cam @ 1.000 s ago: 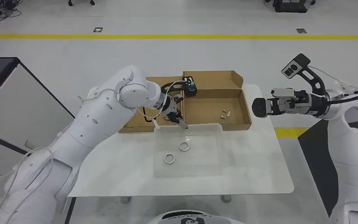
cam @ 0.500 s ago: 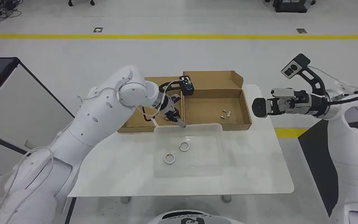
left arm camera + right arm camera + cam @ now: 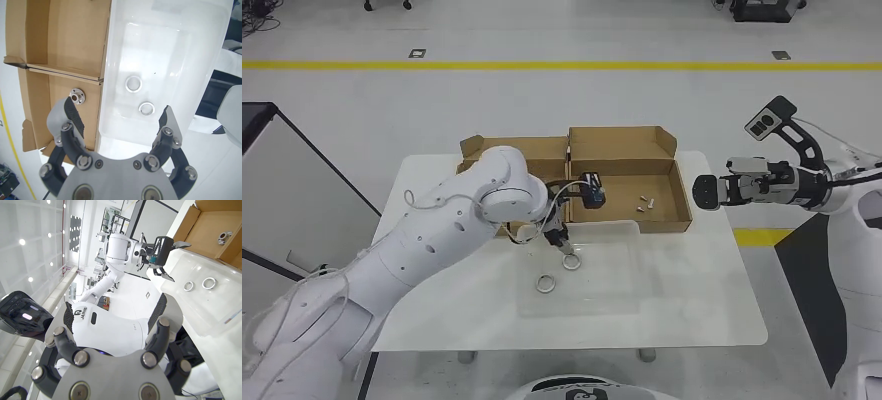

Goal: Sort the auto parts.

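Observation:
Two metal rings [image 3: 571, 261] [image 3: 545, 284] lie in a clear tray [image 3: 617, 285]. In the left wrist view the larger ring [image 3: 133, 83] and the smaller ring [image 3: 146, 108] sit just ahead of my left gripper [image 3: 119, 115], which hangs open and empty above the tray's end. A flanged metal hub [image 3: 77, 95] rests in the cardboard box beside the tray. From above, the left gripper [image 3: 562, 238] is at the tray's far edge. My right gripper [image 3: 113, 313] is open and empty, off the table's right side [image 3: 704, 191].
Two joined cardboard boxes [image 3: 662, 150] stand behind the tray; the right one holds small white parts [image 3: 645, 203]. The white table [image 3: 712, 300] has free room right of the tray. The right wrist view shows the left gripper [image 3: 180, 262] over the tray rim.
My left arm has swung from the box edge toward the near side, bringing its gripper over the tray close to the rings. The right arm has stayed still.

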